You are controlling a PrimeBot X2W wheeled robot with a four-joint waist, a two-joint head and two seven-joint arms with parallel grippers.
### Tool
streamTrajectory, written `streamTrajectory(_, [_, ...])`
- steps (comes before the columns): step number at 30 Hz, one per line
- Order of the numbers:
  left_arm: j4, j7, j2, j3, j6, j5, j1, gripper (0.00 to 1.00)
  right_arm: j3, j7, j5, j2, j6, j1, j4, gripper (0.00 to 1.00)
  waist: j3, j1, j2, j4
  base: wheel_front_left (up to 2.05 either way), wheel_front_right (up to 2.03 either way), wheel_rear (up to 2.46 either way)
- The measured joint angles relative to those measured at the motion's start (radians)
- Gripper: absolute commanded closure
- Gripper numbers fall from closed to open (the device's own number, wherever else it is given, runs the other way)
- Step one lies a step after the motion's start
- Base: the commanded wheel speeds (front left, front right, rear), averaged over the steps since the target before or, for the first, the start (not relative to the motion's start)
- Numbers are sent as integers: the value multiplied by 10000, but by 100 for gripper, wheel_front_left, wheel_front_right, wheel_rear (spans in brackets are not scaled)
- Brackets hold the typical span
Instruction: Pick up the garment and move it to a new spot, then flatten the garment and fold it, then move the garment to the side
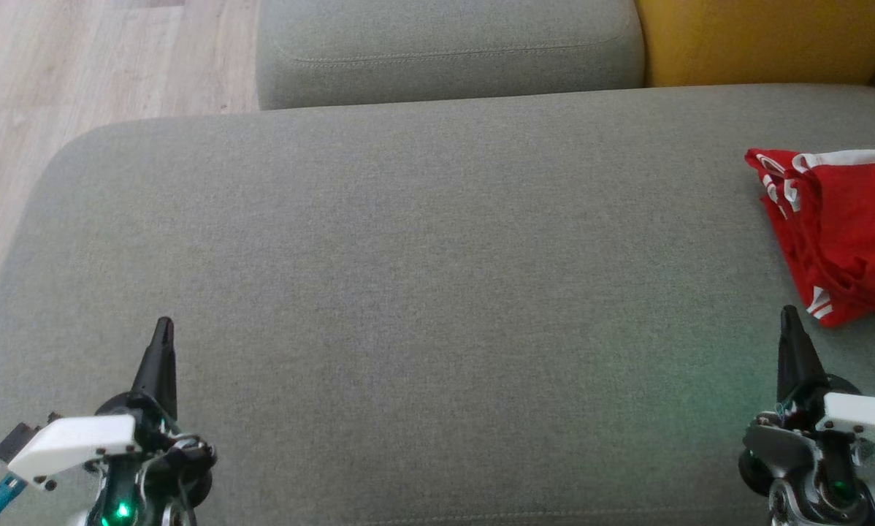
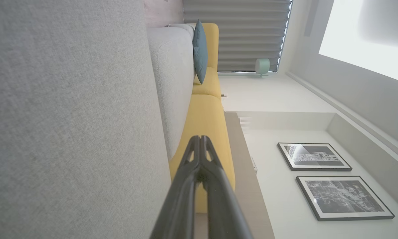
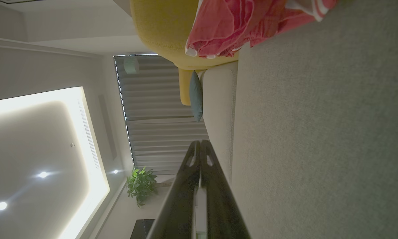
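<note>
Claws both pinched fully shut w/ nothing in them: left claw (image 1: 163, 329) and right claw (image 1: 789, 318) each show fingers pressed into one dark point.

Biggest thing is the grey seat cushion (image 1: 423, 277), taken as ref. for all else. Grey back cushion (image 1: 445, 51) butts against its far edge, centre-left. Yellow cushion (image 1: 759, 36) sits at its far right corner, next to the back cushion. Wood floor (image 1: 79, 66) lies off its left side.

Garment (image 1: 839, 226), red w/ white trim, lies loosely folded on the seat cushion at its right edge, approx. mid-depth, partly cut off by the frame. Right claw hangs over the seat cushion's near right corner, tip just beside the garment's near hem, small gap visible, not touching. Left claw is over the near left corner, well apart from the garment.

Smaller bits: blue pillow (image 2: 200, 49) beyond the seat cushion's far edge, leaning on yellow upholstery; two framed pics (image 2: 313, 156) on the pale wall behind that; potted plant (image 3: 141, 184) well off by the curtain.
</note>
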Motion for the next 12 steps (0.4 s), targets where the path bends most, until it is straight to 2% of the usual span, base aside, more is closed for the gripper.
streamTrajectory(12, [2, 44, -27, 12, 0, -15, 0, 100, -33, 13, 0, 0, 0, 1, 8, 100, 0, 0, 0, 0, 0, 0, 0])
